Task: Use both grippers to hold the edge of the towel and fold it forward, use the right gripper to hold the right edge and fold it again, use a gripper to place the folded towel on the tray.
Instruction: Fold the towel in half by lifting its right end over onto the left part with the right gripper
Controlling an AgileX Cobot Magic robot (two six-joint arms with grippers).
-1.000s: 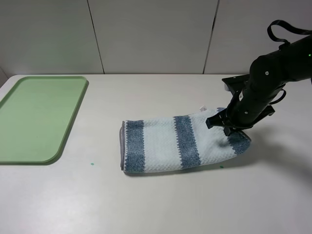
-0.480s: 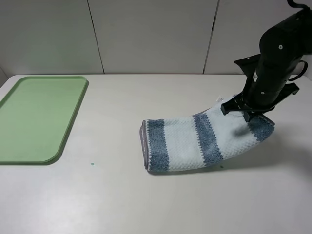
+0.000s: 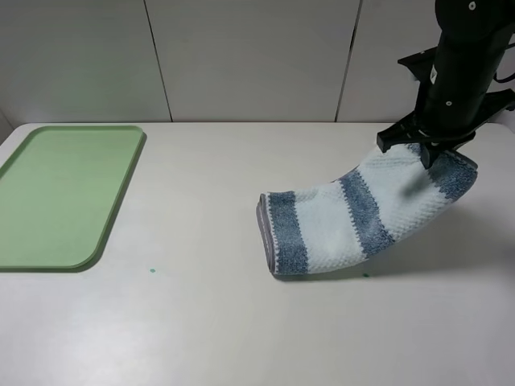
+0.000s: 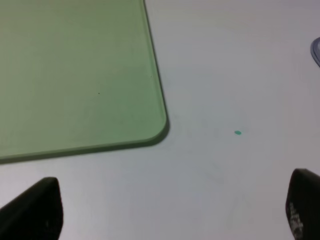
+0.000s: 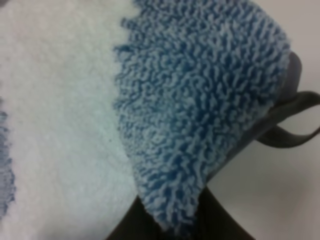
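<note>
The folded striped towel [image 3: 350,219] lies right of the table's middle, and its right end is lifted off the surface. My right gripper [image 3: 425,154] is shut on that raised end, pinching a dark blue stripe [image 5: 200,100] between black fingers [image 5: 131,225]. A grey hem [image 5: 295,70] and a small loop tag [image 5: 292,136] show beside the grip. The towel's left end, with its grey edge [image 3: 262,227], rests on the table. The light-green tray [image 3: 64,193] sits at the far left. My left gripper [image 4: 170,210] is open above the table near the tray's corner [image 4: 159,131].
A white table [image 3: 201,322] carries everything, with a panelled wall behind it. A small green speck [image 3: 151,271] marks the surface near the tray. A sliver of the towel [image 4: 316,50] shows at the border of the left wrist view.
My right gripper has risen and moved right and back with the towel's end in it. The towel has been dragged to the right, and its right part now hangs above the table.
</note>
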